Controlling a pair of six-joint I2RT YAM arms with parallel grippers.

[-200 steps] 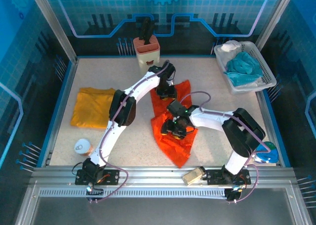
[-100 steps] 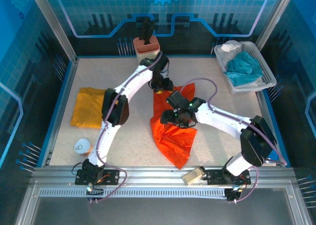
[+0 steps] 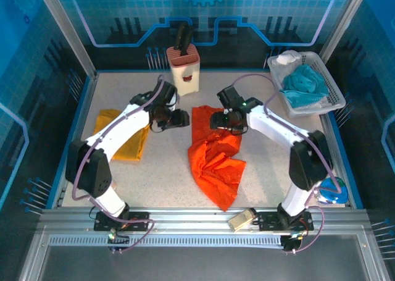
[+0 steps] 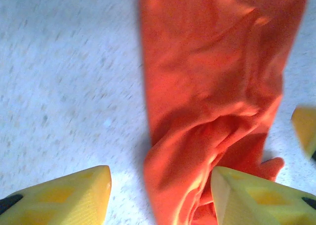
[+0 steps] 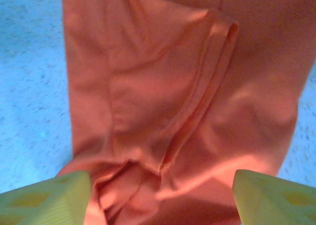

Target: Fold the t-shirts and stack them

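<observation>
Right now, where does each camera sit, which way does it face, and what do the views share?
Top external: above and behind the robot, looking down over the table; the left claw and right claw both show.
Left wrist: mounted on the left wrist, looking down at the orange shirt and bare table; its yellow fingertips stand apart at the bottom.
Right wrist: mounted on the right wrist, looking down at the shirt's folds; its fingertips sit in the bottom corners.
Shared: all three see the orange shirt.

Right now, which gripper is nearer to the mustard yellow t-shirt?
Left. The left gripper hangs over bare table just beside the mustard yellow t-shirt, on its right side in the top view. The right gripper is farther off, above the far end of the orange t-shirt.
</observation>
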